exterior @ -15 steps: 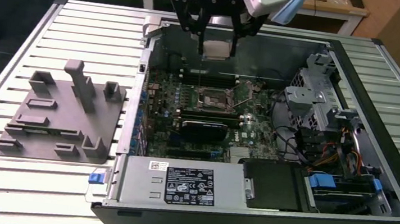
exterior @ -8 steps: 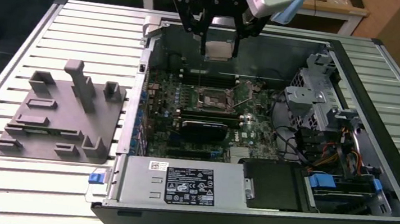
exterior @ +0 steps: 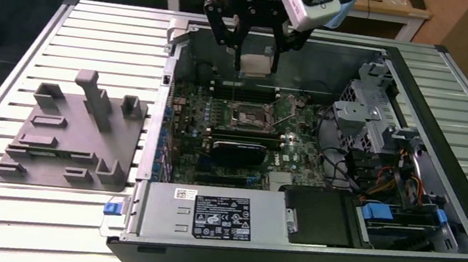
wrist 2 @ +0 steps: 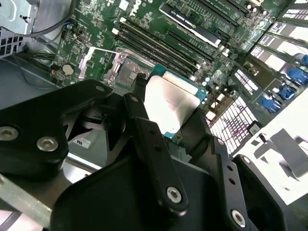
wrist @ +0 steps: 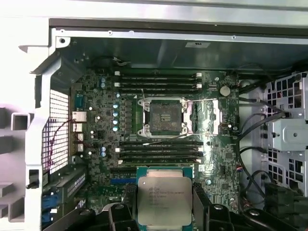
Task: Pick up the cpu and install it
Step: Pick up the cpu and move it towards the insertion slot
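Currently my pincer (exterior: 254,67) is clamped on the cpu (exterior: 255,65), one black finger on each of two opposite edges. I hold the chip in the air above the open computer case (exterior: 331,56), clear of all parts beneath it.

In both wrist views the cpu (wrist 2: 168,103) (wrist: 164,199) sits between my fingers (wrist 2: 144,120) (wrist: 199,204) with its silver-white metal top exposed and a thin green rim around it. The chip looks roughly level with the board below it.

In the exterior view the case lies on its side, open face up, on the slatted metal table (exterior: 104,30), toward the table edge at the exterior view's right. The green motherboard (exterior: 297,153) covers the case floor.

The socket (exterior: 249,115) (wrist: 163,117) (wrist 2: 127,72) sits near the board's middle. It shows a dark contact field inside a metal frame. Banks of memory slots (wrist: 159,82) run along two opposite sides of the socket.

In the exterior view the cpu hangs roughly over the socket.

A grey plastic tray (exterior: 70,135) with upright blocks rests on the table beside the case, toward the edge at the exterior view's left, well apart from my pincer.

A silver power supply (exterior: 206,214) fills the case corner nearest the table's near edge.
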Controlling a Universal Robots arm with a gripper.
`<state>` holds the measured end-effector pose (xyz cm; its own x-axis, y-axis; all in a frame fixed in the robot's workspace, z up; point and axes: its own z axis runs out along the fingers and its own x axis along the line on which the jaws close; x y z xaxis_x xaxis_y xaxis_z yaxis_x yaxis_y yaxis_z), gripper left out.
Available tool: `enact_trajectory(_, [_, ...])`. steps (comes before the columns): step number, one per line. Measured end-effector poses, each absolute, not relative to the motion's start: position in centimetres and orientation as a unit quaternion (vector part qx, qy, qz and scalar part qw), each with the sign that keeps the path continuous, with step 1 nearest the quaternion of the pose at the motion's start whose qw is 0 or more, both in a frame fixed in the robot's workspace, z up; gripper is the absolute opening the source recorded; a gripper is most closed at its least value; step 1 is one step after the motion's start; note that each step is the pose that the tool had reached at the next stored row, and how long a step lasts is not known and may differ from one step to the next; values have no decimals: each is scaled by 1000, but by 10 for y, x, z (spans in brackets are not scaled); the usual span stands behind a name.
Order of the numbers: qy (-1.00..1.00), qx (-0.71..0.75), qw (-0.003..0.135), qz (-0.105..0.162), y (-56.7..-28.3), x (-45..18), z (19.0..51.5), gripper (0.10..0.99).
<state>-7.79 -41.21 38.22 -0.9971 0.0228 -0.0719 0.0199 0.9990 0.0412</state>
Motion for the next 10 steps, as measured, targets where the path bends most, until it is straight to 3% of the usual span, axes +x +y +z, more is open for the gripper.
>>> enact_trajectory(10, [999,13,36,20,-412,-75,369,541])
